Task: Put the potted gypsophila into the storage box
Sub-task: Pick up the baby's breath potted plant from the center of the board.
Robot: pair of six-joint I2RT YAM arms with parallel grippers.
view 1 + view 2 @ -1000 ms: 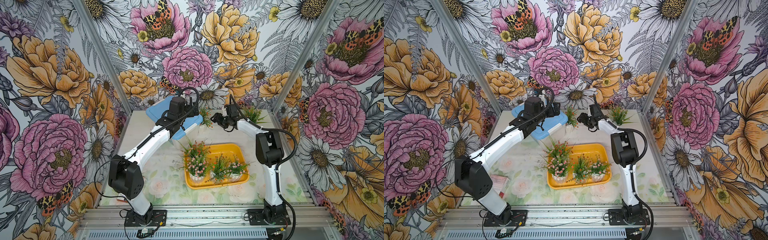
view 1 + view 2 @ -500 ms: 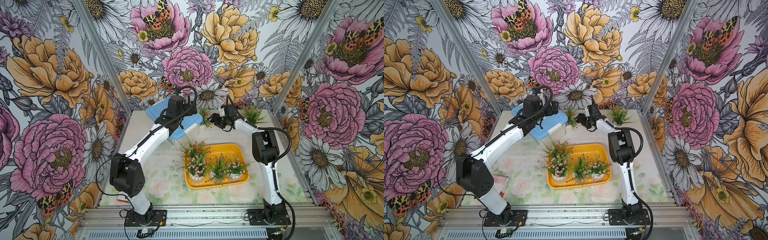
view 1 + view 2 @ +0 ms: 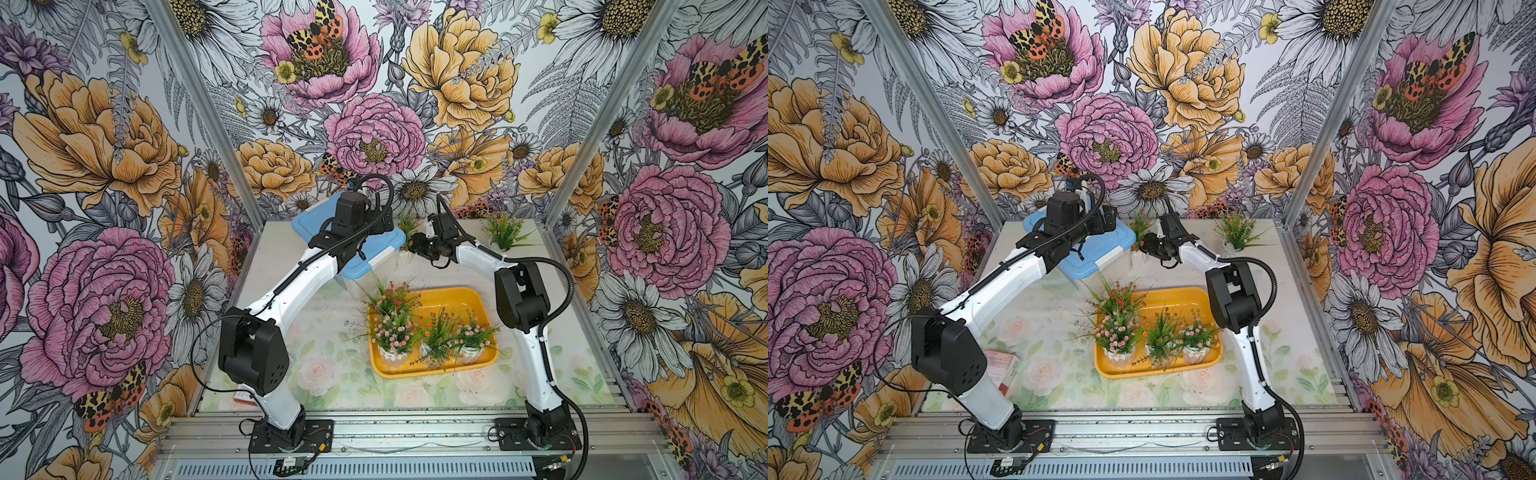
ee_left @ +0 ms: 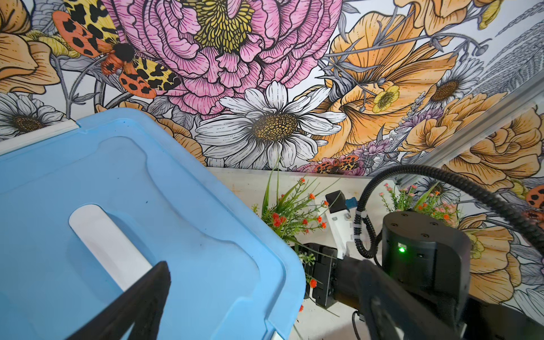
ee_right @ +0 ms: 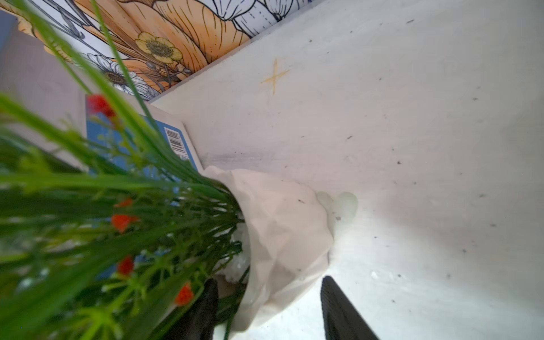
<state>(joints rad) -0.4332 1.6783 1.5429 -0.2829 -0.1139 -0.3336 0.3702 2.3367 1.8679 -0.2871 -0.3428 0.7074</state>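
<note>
While your right gripper (image 5: 266,282) reaches to the back of the table (image 3: 332,374), its fingers (image 5: 338,309) stand half-spread, one on each side of the white pot of the orange-flowered potted gypsophila (image 5: 279,220). One finger is buried in the leaves at the pot's rim. The other sits just beside the pot wall with a sliver of table showing between them, so you are not yet clamped on it. That plant stands on the table right beside a corner of the blue-lidded box (image 3: 316,220), outside the storage box (image 3: 453,299) and farther back than it.

In both top views you can see four potted gypsophila (image 3: 438,336) standing upright inside the storage box. Three are in a row along its near side and a taller one is behind them at the left end, so the right rear part of the tray floor is bare. A second loose potted gypsophila (image 3: 503,228) stands near the back right corner of the table, well apart from your right gripper.

Your left gripper (image 3: 1106,218) hangs over the lid of the blue-lidded box. The left wrist view shows both dark fingers (image 4: 141,303), one next to the white handle (image 4: 103,241) and the other in front of your right arm, so that gripper stands wide open. Nothing shows in it.
</note>
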